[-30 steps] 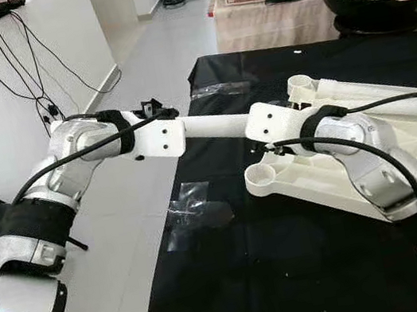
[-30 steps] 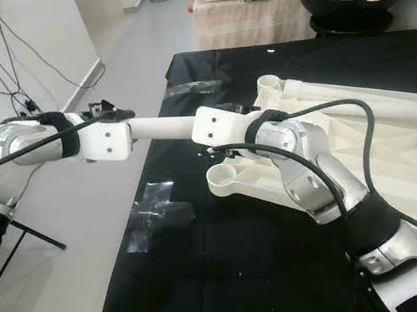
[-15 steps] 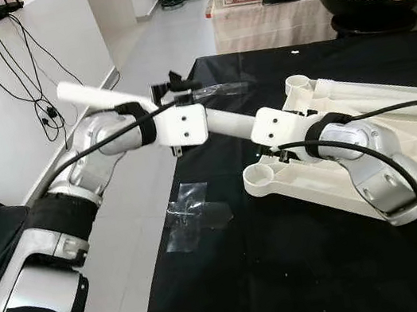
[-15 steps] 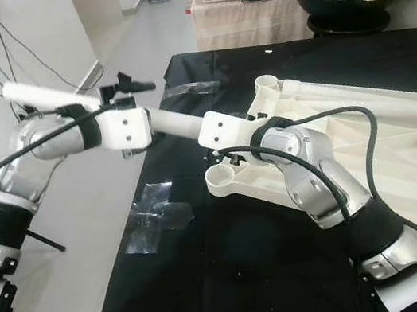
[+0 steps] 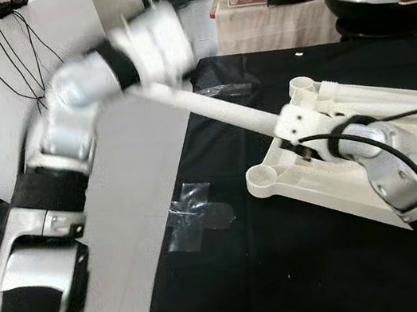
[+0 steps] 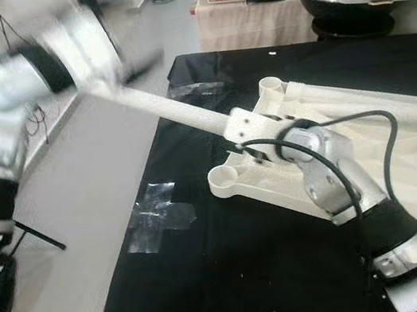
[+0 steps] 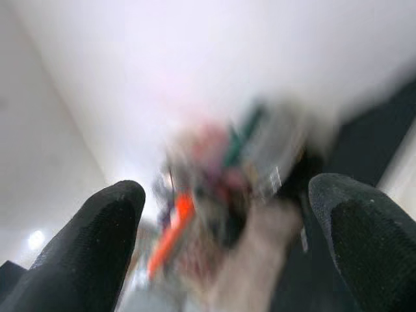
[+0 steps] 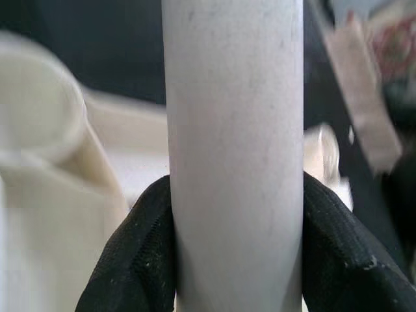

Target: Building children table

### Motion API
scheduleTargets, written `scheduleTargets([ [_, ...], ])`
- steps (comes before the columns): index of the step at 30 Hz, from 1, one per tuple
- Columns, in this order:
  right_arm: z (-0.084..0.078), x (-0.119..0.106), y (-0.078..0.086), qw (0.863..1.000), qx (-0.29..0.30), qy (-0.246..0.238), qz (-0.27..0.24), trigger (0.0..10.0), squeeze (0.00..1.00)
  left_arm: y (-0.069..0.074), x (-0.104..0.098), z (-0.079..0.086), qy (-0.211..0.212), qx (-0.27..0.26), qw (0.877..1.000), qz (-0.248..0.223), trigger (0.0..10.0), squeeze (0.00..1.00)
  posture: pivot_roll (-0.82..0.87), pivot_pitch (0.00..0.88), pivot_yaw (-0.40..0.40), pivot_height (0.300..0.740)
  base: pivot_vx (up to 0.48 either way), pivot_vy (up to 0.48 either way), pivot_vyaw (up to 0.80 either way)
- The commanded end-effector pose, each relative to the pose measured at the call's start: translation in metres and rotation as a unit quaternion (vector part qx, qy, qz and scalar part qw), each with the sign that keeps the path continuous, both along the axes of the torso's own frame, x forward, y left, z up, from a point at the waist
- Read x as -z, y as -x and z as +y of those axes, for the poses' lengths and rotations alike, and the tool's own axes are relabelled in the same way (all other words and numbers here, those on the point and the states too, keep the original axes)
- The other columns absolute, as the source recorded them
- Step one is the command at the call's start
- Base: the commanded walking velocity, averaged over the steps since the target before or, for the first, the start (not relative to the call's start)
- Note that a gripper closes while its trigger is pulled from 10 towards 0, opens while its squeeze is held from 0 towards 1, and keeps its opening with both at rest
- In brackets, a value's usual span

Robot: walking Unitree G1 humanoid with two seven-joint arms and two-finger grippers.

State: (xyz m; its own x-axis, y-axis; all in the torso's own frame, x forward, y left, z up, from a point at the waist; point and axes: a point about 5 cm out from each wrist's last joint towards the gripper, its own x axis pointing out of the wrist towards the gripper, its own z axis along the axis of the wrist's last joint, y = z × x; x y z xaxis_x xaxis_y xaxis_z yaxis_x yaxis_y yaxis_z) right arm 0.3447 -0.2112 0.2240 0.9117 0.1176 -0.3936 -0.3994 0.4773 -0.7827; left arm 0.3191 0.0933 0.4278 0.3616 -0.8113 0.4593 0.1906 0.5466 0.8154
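**Right pincer clamped on table leg beside upturned tabletop**

Right arm bent across the black worktop [image 5: 238, 280], right pincer [image 8: 234, 240] closed tight around the white table leg [image 5: 224, 109], just beside the corner socket of the cream tabletop [image 5: 373, 175] lying on the worktop. Leg slanting up and away from the tabletop toward the raised, motion-blurred left arm. Left pincer [image 7: 227, 221] spread wide in its wrist view, nothing between the fingers. Clear tape [image 5: 195, 215] near the worktop edge.

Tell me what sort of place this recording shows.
Probably a lived-in home: a tiled floor, a black-covered table bearing the overturned white tabletop, and a cloth-covered side table with a dark pan.
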Motion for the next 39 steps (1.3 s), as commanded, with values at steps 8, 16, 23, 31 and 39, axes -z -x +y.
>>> scheduleTargets([
  [8,-0.012,-0.004,-0.005,0.998,0.036,-0.032,-0.038,0.0,0.0,0.013,-0.023,0.009,0.116,0.101,0.986,0.058,10.0,0.0,-0.01,0.068,-0.012,0.74,0.0,0.0,0.0],
  [16,0.0,-0.037,-0.017,0.928,0.032,-0.332,-0.167,0.0,0.0,0.011,-0.021,0.056,0.342,0.227,0.888,0.206,10.0,0.0,-0.02,0.074,-0.002,0.74,0.0,0.0,0.0],
  [23,0.059,-0.052,0.005,0.881,-0.158,-0.401,-0.196,0.0,0.0,-0.006,0.019,0.087,0.416,0.181,0.847,0.277,10.0,0.0,-0.02,0.075,-0.006,0.74,0.0,0.0,0.0],
  [31,0.105,-0.035,0.021,0.891,-0.256,-0.332,-0.174,0.0,0.0,-0.012,0.023,0.087,0.404,0.195,0.833,0.323,10.0,0.0,-0.01,0.068,0.001,0.74,0.0,0.0,0.0],
  [39,0.11,-0.028,0.019,0.904,-0.265,-0.29,-0.168,0.0,0.0,-0.004,0.017,0.068,0.342,0.253,0.839,0.34,10.0,0.0,-0.02,0.061,0.009,0.74,0.0,0.0,0.0],
])
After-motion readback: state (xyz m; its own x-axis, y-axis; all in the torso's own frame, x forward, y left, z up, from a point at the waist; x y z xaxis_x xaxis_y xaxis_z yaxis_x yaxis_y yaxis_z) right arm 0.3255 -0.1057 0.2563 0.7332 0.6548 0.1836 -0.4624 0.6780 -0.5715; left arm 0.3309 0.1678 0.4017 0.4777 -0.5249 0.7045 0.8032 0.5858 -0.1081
